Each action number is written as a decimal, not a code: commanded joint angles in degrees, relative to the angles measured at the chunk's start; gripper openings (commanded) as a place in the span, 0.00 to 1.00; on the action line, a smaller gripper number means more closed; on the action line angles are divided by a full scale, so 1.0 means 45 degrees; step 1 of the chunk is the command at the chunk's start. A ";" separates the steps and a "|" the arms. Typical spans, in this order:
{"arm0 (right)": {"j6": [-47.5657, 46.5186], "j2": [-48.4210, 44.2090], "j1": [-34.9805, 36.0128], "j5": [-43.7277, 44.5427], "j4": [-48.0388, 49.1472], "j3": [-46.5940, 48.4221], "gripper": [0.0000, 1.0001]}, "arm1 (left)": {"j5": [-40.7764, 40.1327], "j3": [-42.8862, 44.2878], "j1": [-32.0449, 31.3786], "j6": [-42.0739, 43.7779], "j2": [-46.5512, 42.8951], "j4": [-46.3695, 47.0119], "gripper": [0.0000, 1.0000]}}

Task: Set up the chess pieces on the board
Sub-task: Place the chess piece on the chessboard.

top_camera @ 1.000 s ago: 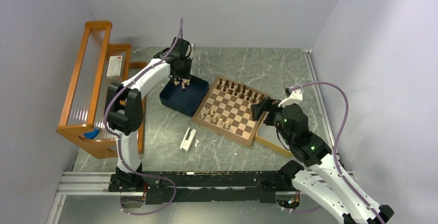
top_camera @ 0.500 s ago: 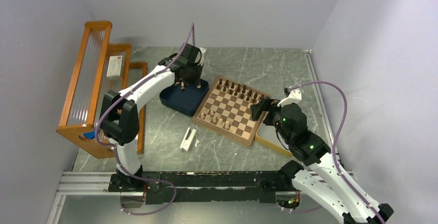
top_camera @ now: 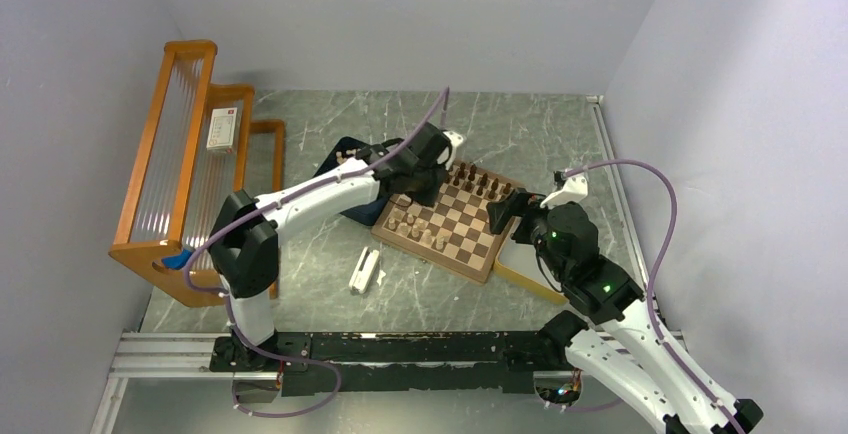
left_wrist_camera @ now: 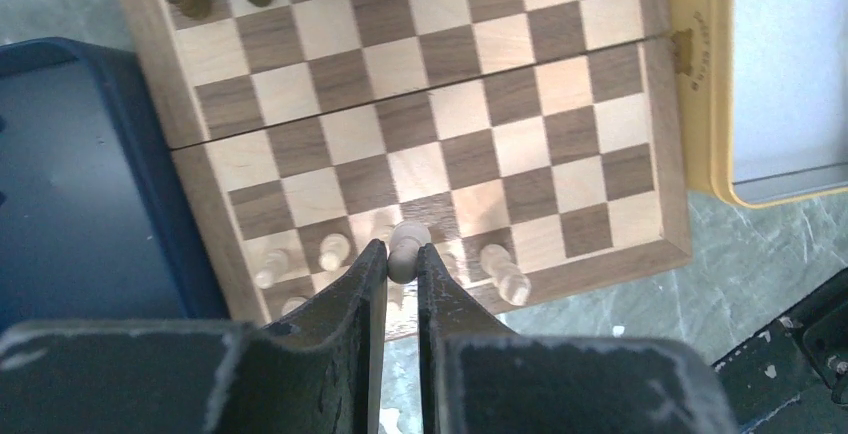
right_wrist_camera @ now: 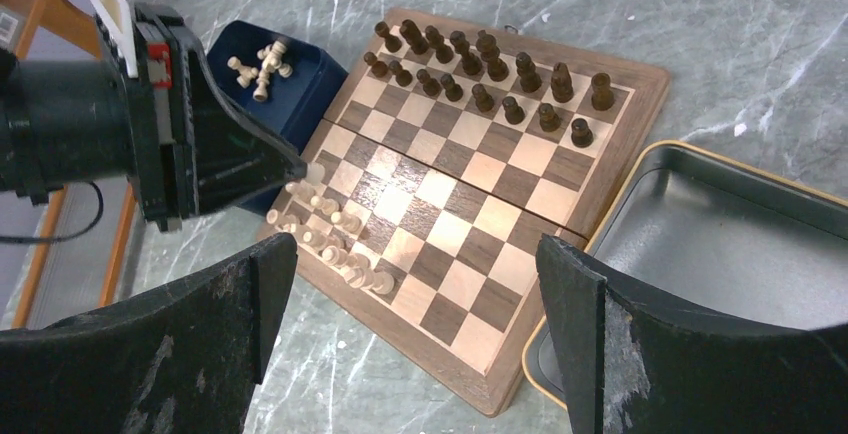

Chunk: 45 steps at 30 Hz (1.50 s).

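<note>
Marble surface [top_camera: 520, 124] bearing the board [top_camera: 455, 219], dark blue tray [right_wrist_camera: 300, 94] against its left edge, yellow-rimmed tray [right_wrist_camera: 700, 244] at its right. Right claw [top_camera: 503, 214] (jaws wide, empty) over the board's right edge; left claw [left_wrist_camera: 402, 254] above its left side, pinched on one pale piece [right_wrist_camera: 315, 172]. Dark pieces [right_wrist_camera: 480, 74] line the board's far rows; pale pieces [right_wrist_camera: 330, 234] cluster near-left.

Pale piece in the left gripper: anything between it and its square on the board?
Nothing visible. The left gripper holds the pale piece above the pale end of the board. The standing pale pieces flank the fingers on both sides, so the descent looks tight; the square directly beneath is hidden.
</note>
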 commanded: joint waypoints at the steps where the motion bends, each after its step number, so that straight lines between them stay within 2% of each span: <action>1: 0.0104 -0.0186 0.0057 0.0270 -0.0143 0.0203 0.94 | -0.0870 0.0482 -0.0735 -0.0225 0.0153 -0.0070 0.14; 10: 0.0097 -0.0298 0.0048 0.0250 -0.0226 0.0218 0.94 | -0.1422 0.0421 -0.1639 -0.0454 0.0933 -0.0015 0.15; 22: 0.0058 -0.0457 0.0050 0.0324 -0.0333 0.0259 0.94 | -0.2192 0.0444 -0.1673 -0.0654 0.1669 -0.0034 0.15; 45: 0.0005 -0.0383 0.0045 0.0342 -0.0294 0.0238 0.94 | -0.1975 0.0339 -0.1676 -0.0715 0.2440 -0.0112 0.16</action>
